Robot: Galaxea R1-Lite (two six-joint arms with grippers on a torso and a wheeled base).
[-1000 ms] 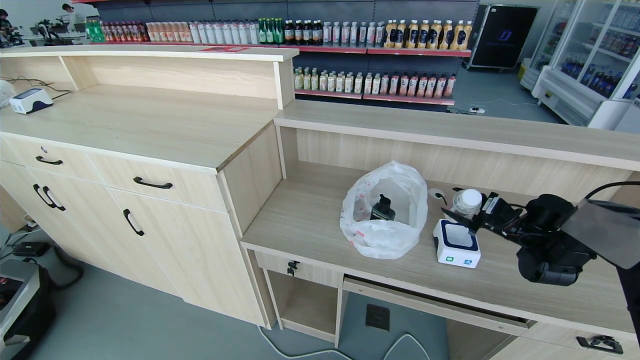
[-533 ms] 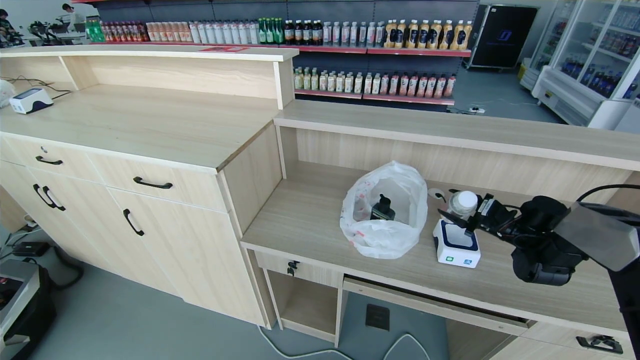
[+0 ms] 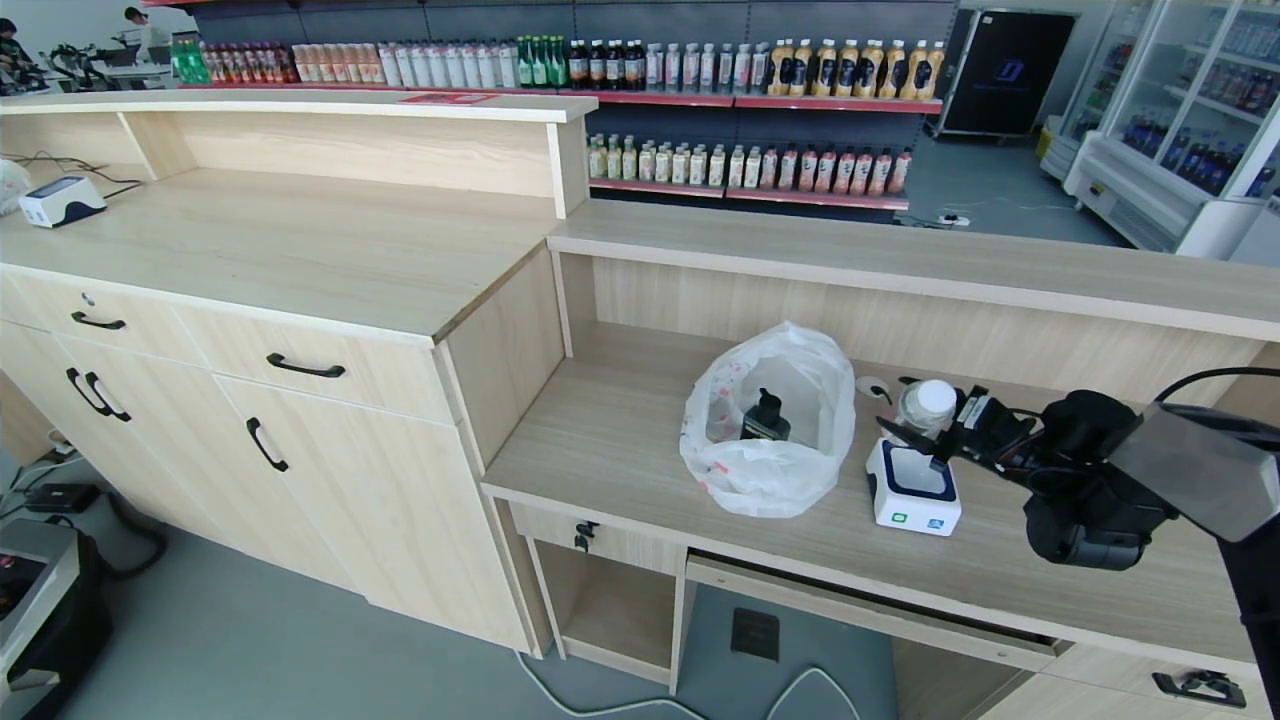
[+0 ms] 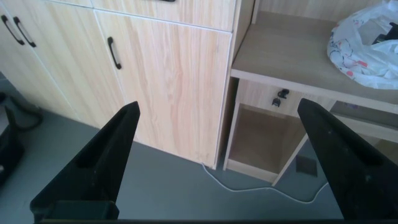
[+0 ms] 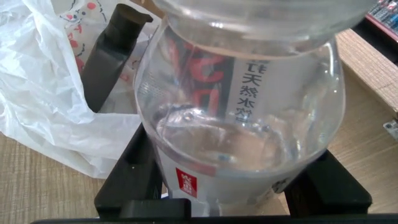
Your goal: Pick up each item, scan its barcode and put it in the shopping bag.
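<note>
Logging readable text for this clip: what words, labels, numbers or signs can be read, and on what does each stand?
Water bottle label: a column of dark characters and a red patch, cropped and warped by the curve; no whole word to quote.
Shopping bag: red print, blurred.
Scanner: two small badges, too small.
Shelf bottles: labels too small.
Dark cabinet: pale logo, too small.

In the right wrist view we see the clear bottle (image 5: 249, 143) with a label (image 5: 247, 87): a run of Chinese characters beside red print at mid-frame, and a small red patch with white marks lower down. In the head view the white scanner (image 3: 912, 487), right of centre, carries small green and blue marks, too small for us to read.
</note>
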